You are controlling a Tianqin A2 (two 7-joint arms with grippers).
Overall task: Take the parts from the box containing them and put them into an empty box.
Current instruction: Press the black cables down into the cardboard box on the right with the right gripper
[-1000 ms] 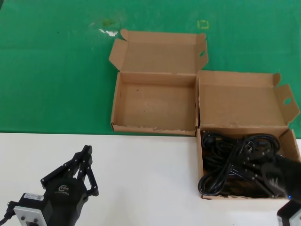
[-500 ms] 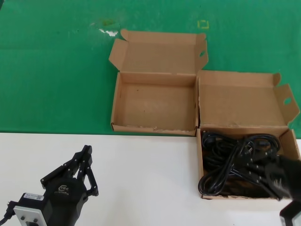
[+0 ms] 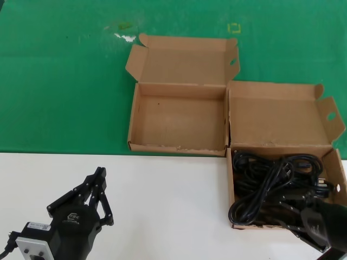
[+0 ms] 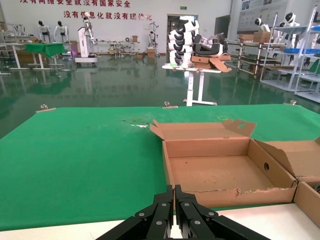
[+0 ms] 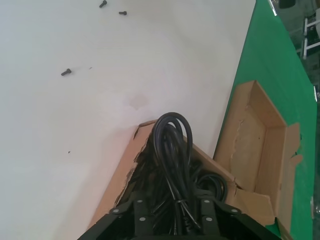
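The black power cords (image 3: 271, 179) lie tangled in the right-hand box (image 3: 230, 184), which has a frayed front rim and an open lid. My right gripper (image 3: 295, 205) is low over that box's near right part. In the right wrist view its jaws stand open either side of a cord bundle (image 5: 172, 135), with the tips hidden among the cords. The empty box (image 3: 179, 116) with the frayed whitish front rim stands to the left, touching the full box. It also shows in the left wrist view (image 4: 215, 172). My left gripper (image 3: 101, 173) is shut and parked at the near left.
The cord box straddles the edge between the green mat (image 3: 59, 81) and the white table (image 3: 168, 195). Both lids stand open towards the far side. A few small black screws (image 5: 66, 72) lie on the white table in the right wrist view.
My right gripper has shifted nearer and lower over the cord box, uncovering a plug at the box's right side. The cords have not moved. The left arm is still.
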